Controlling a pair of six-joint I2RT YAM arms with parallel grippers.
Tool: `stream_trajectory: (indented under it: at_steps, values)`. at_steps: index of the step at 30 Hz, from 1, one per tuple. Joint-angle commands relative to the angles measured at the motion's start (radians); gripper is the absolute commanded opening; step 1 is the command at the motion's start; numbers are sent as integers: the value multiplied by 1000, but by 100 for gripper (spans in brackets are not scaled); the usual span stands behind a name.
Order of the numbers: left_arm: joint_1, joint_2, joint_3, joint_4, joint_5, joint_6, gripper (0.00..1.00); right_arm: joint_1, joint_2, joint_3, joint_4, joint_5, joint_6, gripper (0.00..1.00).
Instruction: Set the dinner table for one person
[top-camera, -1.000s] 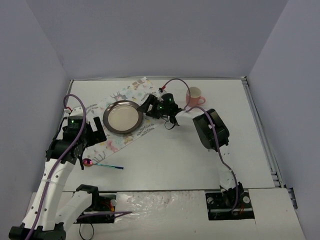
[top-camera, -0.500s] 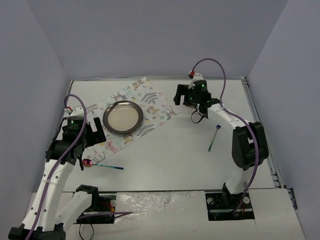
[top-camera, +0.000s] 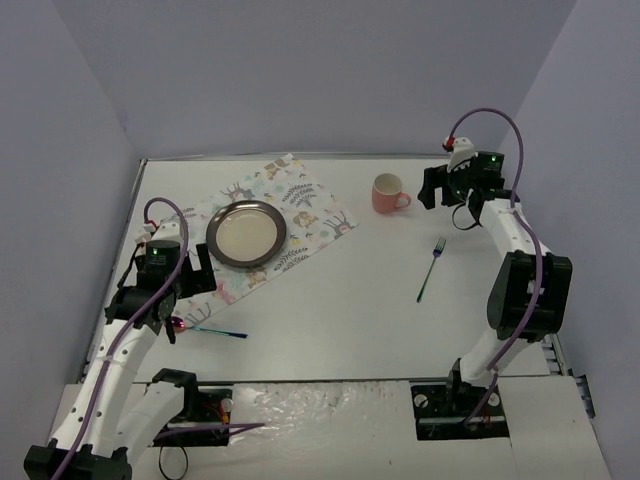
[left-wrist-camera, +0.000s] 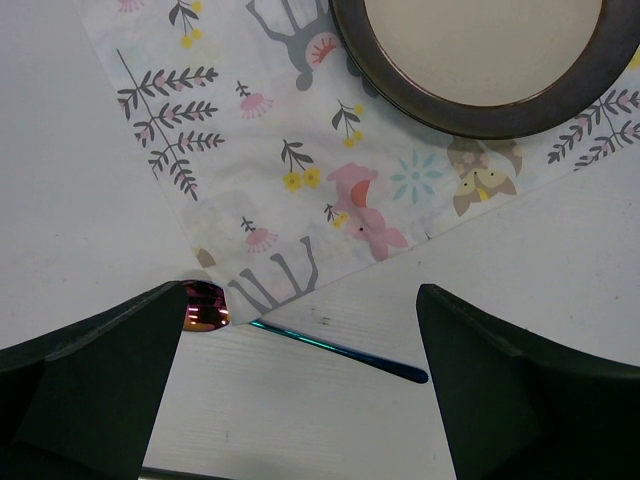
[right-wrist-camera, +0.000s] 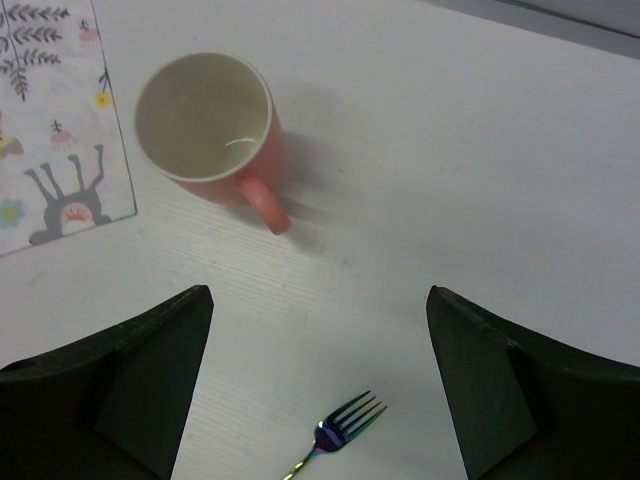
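On the white dinner table lies a printed placemat with a dark-rimmed plate on it. A pink mug stands empty and upright to the right of the mat, and a fork lies nearer, tines towards the mug. At the mat's near left corner lies an iridescent spoon. My left gripper hovers open over it, with the spoon between its fingers and the plate beyond. My right gripper is open and empty, above bare table to the right of the mug.
The spoon's bowl touches the placemat's corner, partly behind my left finger. Grey walls close in the table on three sides, and a metal rail runs along its right edge. The placemat's corner shows left of the mug.
My right arm has swung from the plate's right edge across to the far right, beyond the mug, its jaws opening wider. The left arm shifted slightly. Plate, mug, fork and spoon stayed put.
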Motion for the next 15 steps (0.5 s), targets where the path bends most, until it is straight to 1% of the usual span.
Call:
stream_trajectory:
  at_steps: [1, 6, 15]
  values:
    - [-2, -4, 9, 85, -40, 27, 97, 27, 51, 56, -59, -127, -179, 85]
    - [-2, 6, 9, 90, -46, 26, 97, 39, 127, 125, -94, -178, -265, 83]
    - [-2, 10, 9, 89, -53, 25, 97, 67, 242, 211, -111, -139, -300, 80]
